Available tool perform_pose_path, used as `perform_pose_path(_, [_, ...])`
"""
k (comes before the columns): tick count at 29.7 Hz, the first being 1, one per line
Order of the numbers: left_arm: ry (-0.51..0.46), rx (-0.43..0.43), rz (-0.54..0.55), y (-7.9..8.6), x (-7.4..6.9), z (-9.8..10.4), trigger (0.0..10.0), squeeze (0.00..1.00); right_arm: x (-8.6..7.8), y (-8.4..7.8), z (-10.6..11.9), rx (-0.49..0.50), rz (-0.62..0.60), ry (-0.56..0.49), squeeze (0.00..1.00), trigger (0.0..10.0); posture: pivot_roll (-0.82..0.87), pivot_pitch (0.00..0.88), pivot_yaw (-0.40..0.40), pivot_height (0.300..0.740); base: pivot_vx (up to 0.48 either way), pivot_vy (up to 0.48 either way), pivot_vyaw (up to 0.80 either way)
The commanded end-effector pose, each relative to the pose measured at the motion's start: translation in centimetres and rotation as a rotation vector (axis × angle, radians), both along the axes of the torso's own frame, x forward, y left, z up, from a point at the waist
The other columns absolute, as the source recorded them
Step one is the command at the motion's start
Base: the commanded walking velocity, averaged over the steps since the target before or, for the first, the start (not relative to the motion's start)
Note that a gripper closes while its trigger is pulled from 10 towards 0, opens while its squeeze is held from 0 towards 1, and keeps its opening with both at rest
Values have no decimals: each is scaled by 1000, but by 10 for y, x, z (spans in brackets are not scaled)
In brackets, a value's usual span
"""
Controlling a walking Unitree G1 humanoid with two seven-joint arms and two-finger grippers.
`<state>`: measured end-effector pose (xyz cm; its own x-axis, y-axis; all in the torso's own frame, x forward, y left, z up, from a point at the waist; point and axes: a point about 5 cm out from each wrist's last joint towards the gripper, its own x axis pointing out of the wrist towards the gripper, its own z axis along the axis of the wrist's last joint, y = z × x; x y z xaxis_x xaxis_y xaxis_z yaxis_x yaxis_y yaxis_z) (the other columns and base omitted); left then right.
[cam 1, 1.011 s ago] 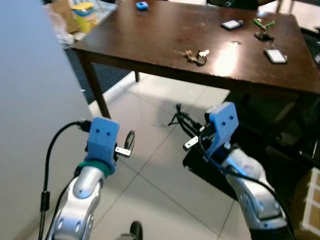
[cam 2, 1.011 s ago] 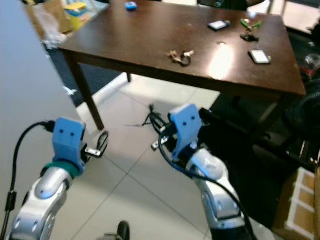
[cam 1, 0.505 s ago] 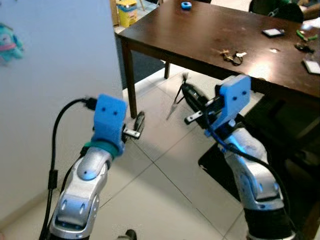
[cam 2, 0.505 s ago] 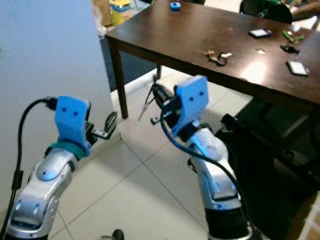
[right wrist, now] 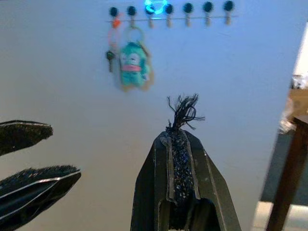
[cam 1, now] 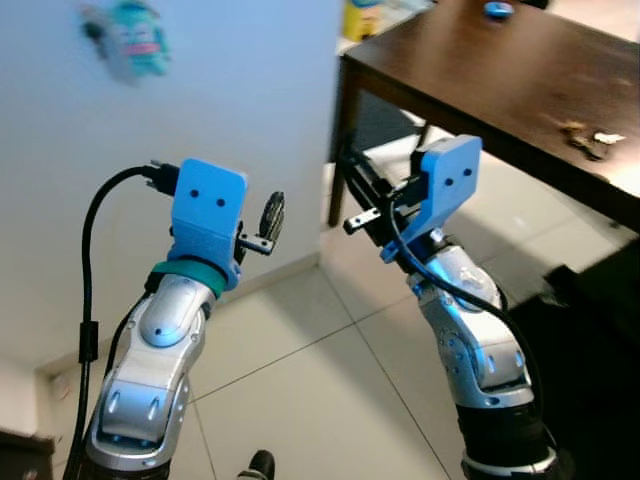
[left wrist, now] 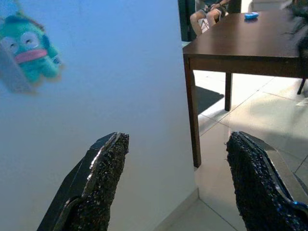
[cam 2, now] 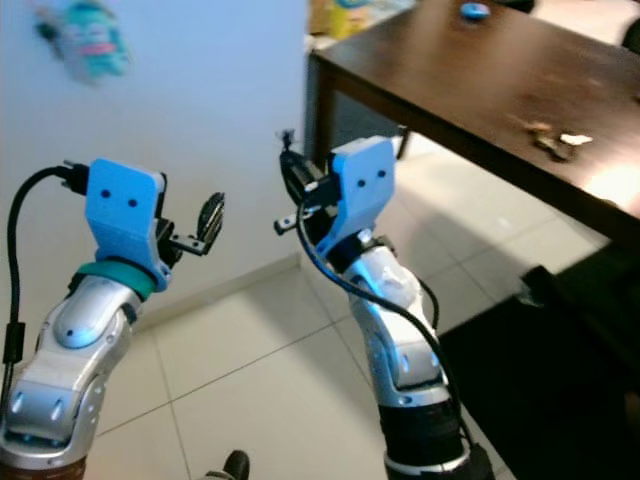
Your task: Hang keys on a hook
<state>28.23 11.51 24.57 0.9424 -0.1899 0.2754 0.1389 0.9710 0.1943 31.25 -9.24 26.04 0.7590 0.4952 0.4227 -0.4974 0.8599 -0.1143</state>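
Cord (right wrist: 182,111) | my right hand (right wrist: 179,144) pinches its frayed black end, upper centre; light, limp, swings | left hand (cam 1: 272,215) wide, holding nothing.

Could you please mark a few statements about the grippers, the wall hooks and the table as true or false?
1. The right gripper is shut on a black tassel. True.
2. The left gripper is shut. False: its fingers stand wide apart, holding nothing.
3. A teal plush charm hangs from the row of hooks on the wall. True.
4. Every hook in the row is taken. False: several to one side of the charm are bare.
5. A bunch of keys lies on the dark wooden table. True.
6. The table stands against the wall under the hooks. False: it stands to the robot's right, past the wall's corner.
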Motion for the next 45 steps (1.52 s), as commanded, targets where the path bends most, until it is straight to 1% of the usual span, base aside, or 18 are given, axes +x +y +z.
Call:
perform_pose_path(1, [-19,2,-6,-1,-2,3,10000,0,0,-3,-2,12,-10,9,0,10000,-80,106,74,740,0,0,775])
perform_pose_path(5, [-30,3,12,0,-1,4,10000,0,4,-8,-5,35,-50,29,0,10000,-80,105,76,740,436,0,656])
perform_pose_path(6, [-28,0,16,0,0,4,10000,0,5,-9,-5,54,-58,37,0,10000,-81,104,76,740,480,0,0])
perform_pose_path(9, [-29,-3,15,0,0,5,10000,0,6,-10,-6,70,-63,44,0,10000,-80,104,76,740,480,0,0])
perform_pose_path(13, [-30,-5,14,0,0,6,10000,0,6,-11,-8,71,-62,48,0,10000,-79,103,76,740,476,0,0])
perform_pose_path(21, [-26,-8,14,0,1,5,10000,0,4,-8,-10,41,-40,41,0,10000,-79,103,76,740,470,0,0])
perform_pose_path(36, [-23,-10,17,0,0,4,10000,0,4,-7,-10,32,-31,41,0,10000,-81,106,74,740,467,0,0])
perform_pose_path(42, [-13,-15,32,2,1,3,10000,0,2,-6,-9,4,4,27,0,10000,-82,106,76,740,370,0,0])
perform_pose_path(43, [-16,-30,49,6,0,3,10000,0,-1,-4,-9,-21,39,23,0,10000,-81,106,76,740,0,0,0])
perform_pose_path(45, [-21,-36,53,7,0,3,10000,0,-2,-3,-9,-30,52,22,0,10000,-81,106,76,740,0,0,0])
